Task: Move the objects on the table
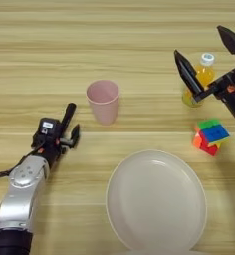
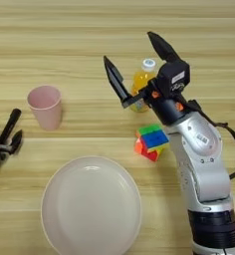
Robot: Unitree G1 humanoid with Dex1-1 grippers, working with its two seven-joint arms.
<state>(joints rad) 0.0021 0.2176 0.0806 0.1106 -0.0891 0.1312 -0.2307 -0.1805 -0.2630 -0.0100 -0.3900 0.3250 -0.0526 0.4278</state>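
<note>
On wood-grain table [image 1: 64,45] | right gripper [image 2: 137,64] fingers spread, empty | smooth round plate [image 1: 157,201] | left gripper [image 1: 71,123] fingers apart, empty

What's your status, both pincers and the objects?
Right pincer open above orange bottle, not closed. Left pincer opening near pink cup. Plate empty, colour cube beside it. No marker seen.

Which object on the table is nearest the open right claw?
The small orange-juice bottle: it stands right behind the right claw, below its spread fingers. The cube, cup and plate lie farther off.
</note>
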